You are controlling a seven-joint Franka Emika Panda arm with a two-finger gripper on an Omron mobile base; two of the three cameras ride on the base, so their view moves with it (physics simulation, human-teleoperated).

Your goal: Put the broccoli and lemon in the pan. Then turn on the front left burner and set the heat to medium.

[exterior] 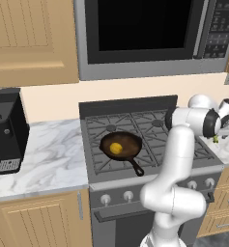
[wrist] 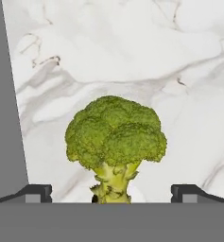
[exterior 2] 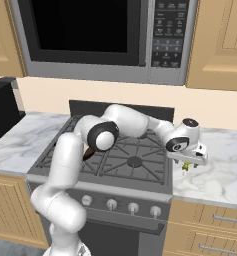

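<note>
Gripper: jaws spread wide, empty, poised over the marble counter right of the stove, close to the counter's left edge.

Broccoli: lay on that counter near the stove-side edge, centred between the two finger tips, touching neither; a green sliver of it showed under the hand in the right base view.

Lemon: sat inside the pan, near its middle.

Pan: rested on the stove's front left grate, handle pointing toward the front edge.

Lemon sits in pan on stove.
</note>
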